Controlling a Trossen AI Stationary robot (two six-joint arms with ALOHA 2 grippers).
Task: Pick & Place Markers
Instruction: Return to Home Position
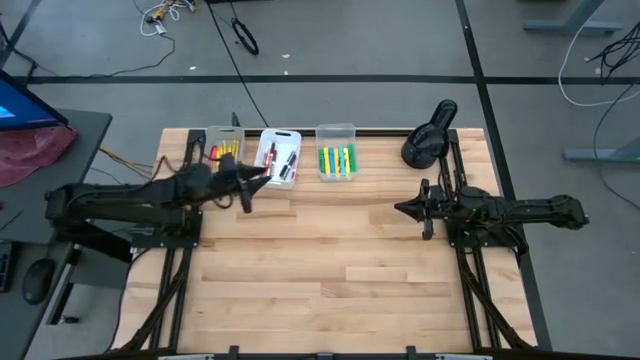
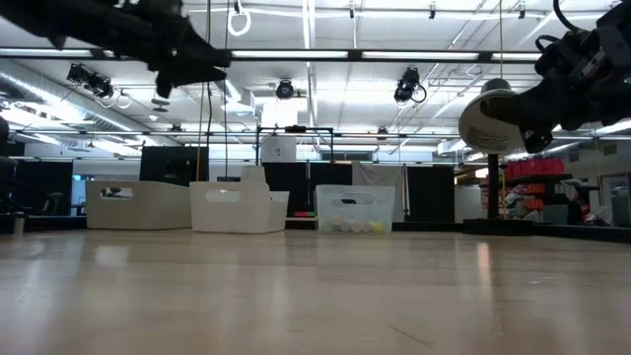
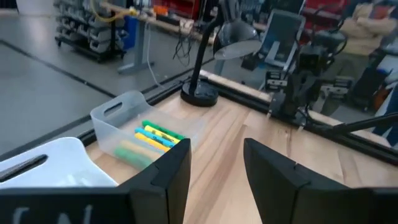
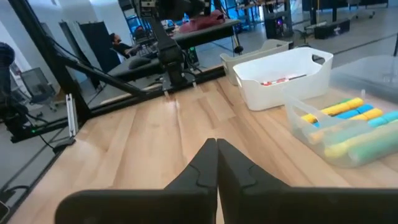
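At 12 o'clock on the table [image 1: 330, 290], markers [image 1: 336, 160] lie in the clear bin [image 1: 336, 128], white bin [image 1: 281, 134] and gray bin [image 1: 222, 131]; none seen loose.

Step judged: return to home.

Left gripper [image 3: 216, 155] hovers at 7 o'clock of white bin, fingers well parted, empty, touching nothing. Right gripper [image 4: 216, 155] waits at 3 o'clock, fingers pressed together, empty.

Next move calls for pulling left arm back toward 9 o'clock, clear of bin rims.

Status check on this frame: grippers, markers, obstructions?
Left gripper open, empty, raised near white bin. Right gripper shut, empty. Markers in bins. Nothing blocking.
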